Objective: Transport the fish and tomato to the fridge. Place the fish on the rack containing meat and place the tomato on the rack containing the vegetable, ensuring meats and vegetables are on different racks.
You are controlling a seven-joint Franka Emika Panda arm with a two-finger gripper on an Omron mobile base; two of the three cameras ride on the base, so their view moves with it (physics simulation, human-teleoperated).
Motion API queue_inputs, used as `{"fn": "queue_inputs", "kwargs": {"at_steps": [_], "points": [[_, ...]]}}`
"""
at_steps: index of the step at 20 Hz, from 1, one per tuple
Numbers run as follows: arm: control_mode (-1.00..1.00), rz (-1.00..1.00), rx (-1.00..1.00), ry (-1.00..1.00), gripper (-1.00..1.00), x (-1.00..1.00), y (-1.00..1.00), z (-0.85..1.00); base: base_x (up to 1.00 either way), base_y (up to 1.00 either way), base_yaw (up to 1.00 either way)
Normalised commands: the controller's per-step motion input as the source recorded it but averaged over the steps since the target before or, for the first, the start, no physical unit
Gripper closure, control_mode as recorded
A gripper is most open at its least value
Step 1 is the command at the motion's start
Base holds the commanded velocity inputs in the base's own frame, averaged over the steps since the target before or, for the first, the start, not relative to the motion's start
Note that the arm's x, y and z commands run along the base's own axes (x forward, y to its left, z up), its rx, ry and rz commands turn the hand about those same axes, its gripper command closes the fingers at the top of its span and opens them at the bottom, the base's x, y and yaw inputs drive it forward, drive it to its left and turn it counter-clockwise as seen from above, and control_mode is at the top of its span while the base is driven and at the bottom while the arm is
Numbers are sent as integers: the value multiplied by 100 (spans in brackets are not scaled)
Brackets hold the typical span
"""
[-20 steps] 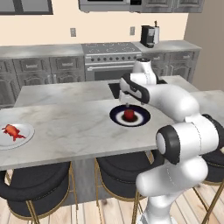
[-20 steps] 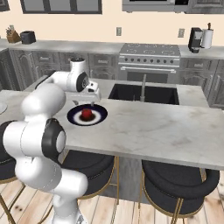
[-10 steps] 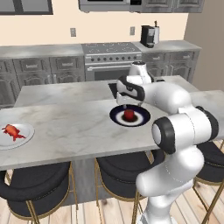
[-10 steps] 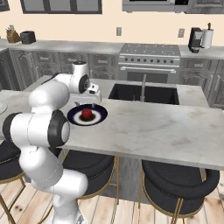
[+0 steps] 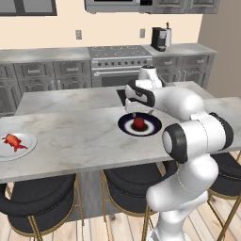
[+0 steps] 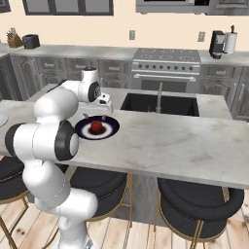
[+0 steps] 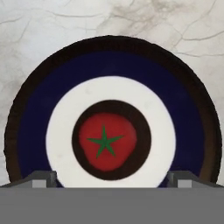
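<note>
A simulated kitchen with a long marble island [image 5: 70,136] in the foreground, dark round stools [image 5: 37,204] tucked under its near edge, and grey cabinets and a steel stove [image 5: 120,63] along the far wall.

The white robot arm reaches over the island, and its gripper [image 5: 137,113] hangs directly above a tomato [image 5: 139,123], pointing straight down at it. From the right base camera the gripper [image 6: 97,115] sits just over the same tomato [image 6: 97,126]. The jaws stand wide apart and hold nothing; in the hand camera the two finger tips [image 7: 41,179] show at the lower left and lower right, well clear of the fruit on either side.

The tomato [image 7: 106,141] is red with a green star-shaped stem mark on top. It rests in the middle of a round plate [image 7: 35,131] with a dark centre, a white ring, a navy ring and a dark rim. The plate [image 5: 153,128] lies on the island near the middle, just in front of a black sink [image 6: 165,104] set into the far side, with a faucet [image 6: 159,95].

The fish [image 5: 13,140], reddish orange, lies on a white plate [image 5: 26,147] at the far left end of the island, well apart from the tomato and the arm.

A coffee machine [image 5: 159,38] stands on the far counter to the right of the stove.
</note>
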Motion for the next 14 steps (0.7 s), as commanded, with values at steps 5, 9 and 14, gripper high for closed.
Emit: {"fn": "queue_inputs", "kwargs": {"at_steps": [5, 9, 14], "points": [[-100, 0, 0, 4, -100, -2, 0, -9, 0, 0, 0], [-100, 0, 0, 1, -100, 0, 1, -27, 0, 0, 0], [-100, 0, 0, 0, -100, 0, 0, -18, 0, 0, 0]]}}
